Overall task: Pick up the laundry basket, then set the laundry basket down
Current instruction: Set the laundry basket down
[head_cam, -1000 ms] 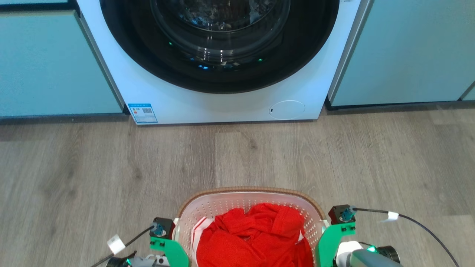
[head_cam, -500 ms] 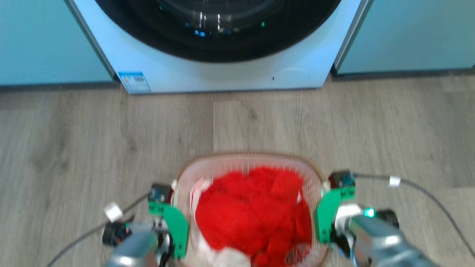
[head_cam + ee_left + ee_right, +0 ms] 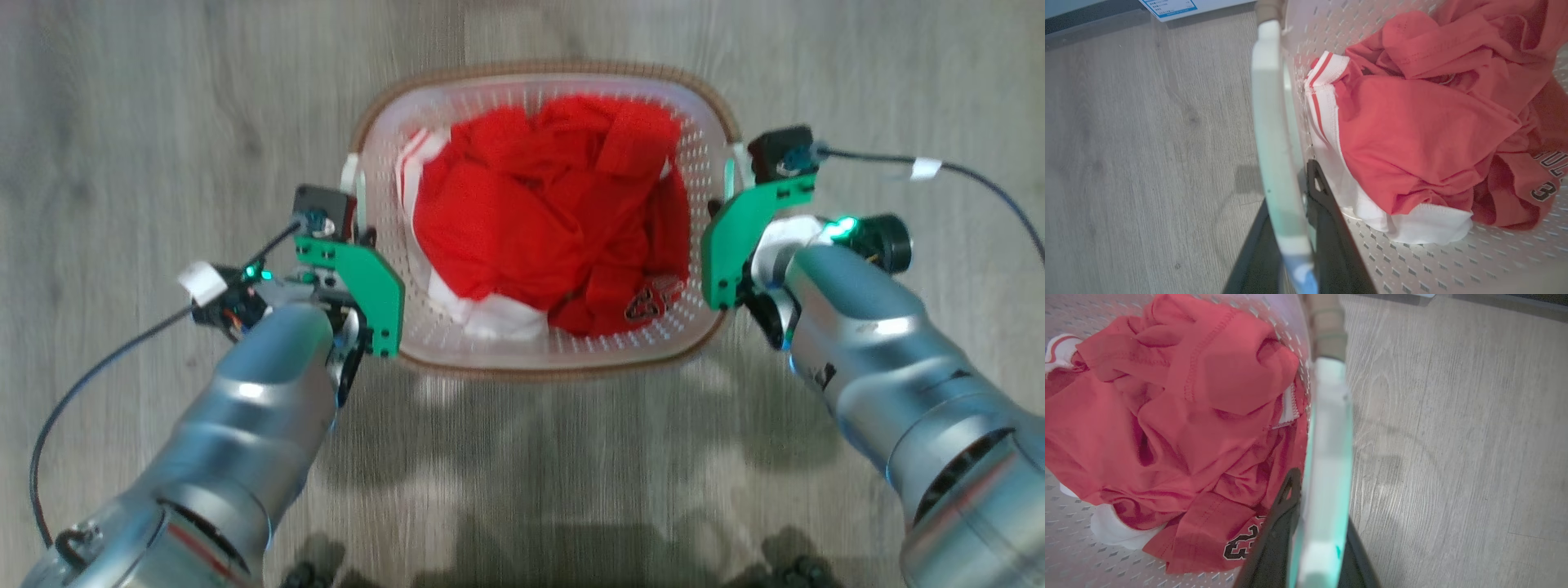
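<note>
Clamping the basket [image 3: 540,72] from both sides, the left gripper [image 3: 1289,192] is closed on the white left handle [image 3: 1267,102], one dark finger inside the wall and one outside. The right gripper [image 3: 1321,502] pinches the right handle [image 3: 1331,416] the same way. The basket hangs between the two silver forearms over the wooden floor [image 3: 163,122]; whether it touches the floor I cannot tell. Red clothes [image 3: 539,204] with white trim lie heaped inside.
</note>
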Controlling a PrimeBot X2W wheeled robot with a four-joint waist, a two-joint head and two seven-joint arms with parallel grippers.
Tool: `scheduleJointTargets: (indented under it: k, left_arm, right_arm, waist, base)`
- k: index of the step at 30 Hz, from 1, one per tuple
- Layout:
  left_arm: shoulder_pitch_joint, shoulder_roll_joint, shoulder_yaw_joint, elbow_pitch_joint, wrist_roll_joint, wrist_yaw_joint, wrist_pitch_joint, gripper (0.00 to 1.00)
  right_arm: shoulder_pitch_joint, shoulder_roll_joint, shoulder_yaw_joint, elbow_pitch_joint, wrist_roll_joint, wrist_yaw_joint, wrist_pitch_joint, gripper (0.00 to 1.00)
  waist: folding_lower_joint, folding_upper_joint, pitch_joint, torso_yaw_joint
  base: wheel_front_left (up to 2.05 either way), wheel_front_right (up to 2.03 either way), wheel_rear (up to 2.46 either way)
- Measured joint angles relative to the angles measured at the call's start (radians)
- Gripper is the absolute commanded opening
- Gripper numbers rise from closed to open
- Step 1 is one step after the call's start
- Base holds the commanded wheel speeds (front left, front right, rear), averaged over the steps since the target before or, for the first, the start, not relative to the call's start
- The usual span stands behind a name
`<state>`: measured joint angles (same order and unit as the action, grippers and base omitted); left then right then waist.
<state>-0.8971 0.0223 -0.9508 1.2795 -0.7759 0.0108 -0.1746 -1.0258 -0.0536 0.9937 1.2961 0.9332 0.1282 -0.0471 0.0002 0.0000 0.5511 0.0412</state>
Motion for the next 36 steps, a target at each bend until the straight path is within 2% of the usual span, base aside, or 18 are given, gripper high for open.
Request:
scheduleJointTargets:
  k: [6,12,36]
  left_arm:
    - [-0.042,-0.002,-0.001,0.0,0.002,0.008,-0.017,0.0]
    - [-0.066,-0.002,-0.005,0.002,0.011,0.009,-0.029,0.0]
    - [-0.128,-0.01,-0.022,0.002,0.01,0.026,-0.055,0.0]
  right_arm:
    - [-0.025,-0.006,-0.062,0.0,-0.072,0.0,-0.003,0.0]
    - [-0.036,-0.006,-0.126,-0.002,-0.141,0.0,-0.009,0.0]
    - [-0.063,-0.004,-0.353,-0.005,-0.383,0.0,-0.017,0.0]
  waist:
    - [0.0001,0.0,0.143,0.01]
    - [0.0,0.0,0.228,0.017]
    - [-0.0001,0.0,0.343,0.025]
  base:
    - [0.0,0.0,0.0]
    - [0.0,0.0,0.0]
    - [0.0,0.0,0.0]
